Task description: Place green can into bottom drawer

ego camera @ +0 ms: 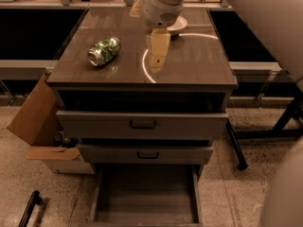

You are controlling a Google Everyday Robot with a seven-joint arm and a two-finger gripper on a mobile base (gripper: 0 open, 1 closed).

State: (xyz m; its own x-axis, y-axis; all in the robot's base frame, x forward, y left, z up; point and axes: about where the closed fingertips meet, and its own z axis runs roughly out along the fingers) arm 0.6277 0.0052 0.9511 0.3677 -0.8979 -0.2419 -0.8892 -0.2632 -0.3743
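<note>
The green can (pixel 104 51) lies on its side on the left part of the brown cabinet top (pixel 199 65). My gripper (pixel 157 63) hangs over the middle of the top, pointing down, about a can's length to the right of the can and apart from it. It holds nothing that I can see. The bottom drawer (pixel 147 197) is pulled out at floor level below the cabinet front, and its grey floor is bare.
A white bowl (pixel 179 25) sits at the back of the top, partly behind my arm. The two upper drawers (pixel 142 124) stick out slightly. A cardboard box (pixel 35 112) leans at the cabinet's left. A dark bar (pixel 28 208) lies on the floor. Table legs (pixel 235 145) stand at the right.
</note>
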